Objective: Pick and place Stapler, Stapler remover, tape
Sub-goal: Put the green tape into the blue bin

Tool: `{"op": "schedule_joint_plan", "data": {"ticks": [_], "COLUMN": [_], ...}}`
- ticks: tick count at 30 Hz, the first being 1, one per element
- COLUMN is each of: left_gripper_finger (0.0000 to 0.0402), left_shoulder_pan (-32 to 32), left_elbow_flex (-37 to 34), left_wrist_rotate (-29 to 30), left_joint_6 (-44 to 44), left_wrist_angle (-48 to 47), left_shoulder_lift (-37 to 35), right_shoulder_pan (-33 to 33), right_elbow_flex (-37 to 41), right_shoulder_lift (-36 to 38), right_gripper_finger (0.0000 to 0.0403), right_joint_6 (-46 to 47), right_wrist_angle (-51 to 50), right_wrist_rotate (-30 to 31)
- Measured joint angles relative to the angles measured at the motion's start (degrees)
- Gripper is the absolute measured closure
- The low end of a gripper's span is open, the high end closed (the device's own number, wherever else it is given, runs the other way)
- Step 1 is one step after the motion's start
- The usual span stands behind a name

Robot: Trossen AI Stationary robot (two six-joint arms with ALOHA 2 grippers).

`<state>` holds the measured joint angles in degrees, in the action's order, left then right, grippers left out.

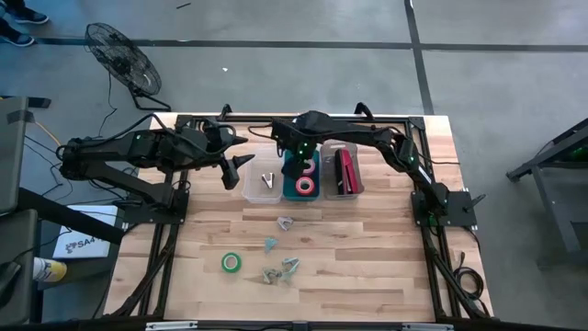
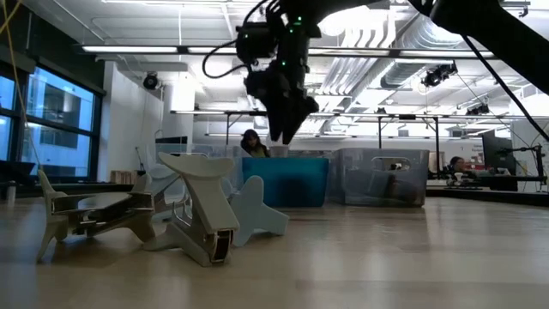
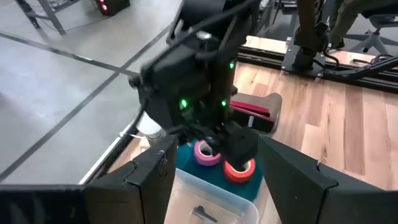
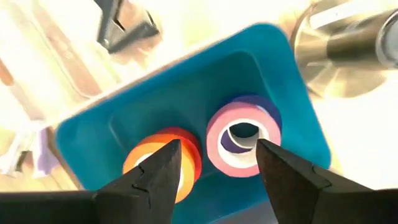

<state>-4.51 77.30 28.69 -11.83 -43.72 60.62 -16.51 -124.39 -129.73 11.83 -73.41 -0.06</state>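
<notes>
The right pincer is held spread and empty above the blue bin, where pink and red tape rolls lie. The green tape roll remains on the surface, well nearer its front edge, toward the left arm's side; the left pincer waits open.

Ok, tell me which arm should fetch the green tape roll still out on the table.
Probably the left. The green roll lies on the left half, and the left tool hangs open and empty. The right tool is open over the blue bin, farther away.
</notes>
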Motion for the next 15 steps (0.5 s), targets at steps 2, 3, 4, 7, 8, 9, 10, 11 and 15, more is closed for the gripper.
{"op": "schedule_joint_plan", "data": {"ticks": [2,3,4,7,8,9,10,11,15], "left_gripper_finger": [0.0179,0.0179,0.0179,0.0179,0.0179,0.0179,0.0179,0.0179,0.0179], "left_shoulder_pan": [0.02,0.01,0.0,0.0,0.0,0.01,0.0,0.0,0.01], "left_elbow_flex": [0.0,0.0,0.0,0.0,0.0,-0.02,-0.02,-0.02,-0.02], "left_wrist_rotate": [-1.08,-1.21,-1.24,-1.3,-1.3,-1.3,-1.3,-1.3,-1.28], "left_joint_6": [-0.44,-0.47,-0.47,-0.65,-0.7,-0.71,-0.72,-0.75,-2.47], "left_wrist_angle": [-0.22,-0.37,-0.53,-1.34,-1.68,-2.03,-2.16,-2.28,-4.72], "left_shoulder_lift": [-0.02,-0.03,-0.09,-0.25,-0.39,-0.58,-0.76,-0.91,-1.84], "right_shoulder_pan": [0.0,0.0,0.0,0.0,0.02,0.04,0.06,0.07,0.08], "right_elbow_flex": [-1.72,-2.57,-3.43,-5.56,-6.24,-6.82,-7.32,-7.73,-8.81], "right_shoulder_lift": [0.0,0.0,0.01,0.09,0.09,0.09,0.09,0.09,0.11], "right_gripper_finger": [0.0203,0.0203,0.0203,0.0203,0.0204,0.0203,0.0203,0.0203,0.0204], "right_joint_6": [-0.26,-0.31,-0.31,-0.31,-0.28,-0.31,-0.31,-0.31,-0.32], "right_wrist_angle": [-1.05,-1.74,-2.35,-4.07,-5.05,-5.97,-6.8,-7.66,-10.63], "right_wrist_rotate": [0.03,0.01,0.08,0.09,0.05,0.09,0.09,0.08,0.08]}}
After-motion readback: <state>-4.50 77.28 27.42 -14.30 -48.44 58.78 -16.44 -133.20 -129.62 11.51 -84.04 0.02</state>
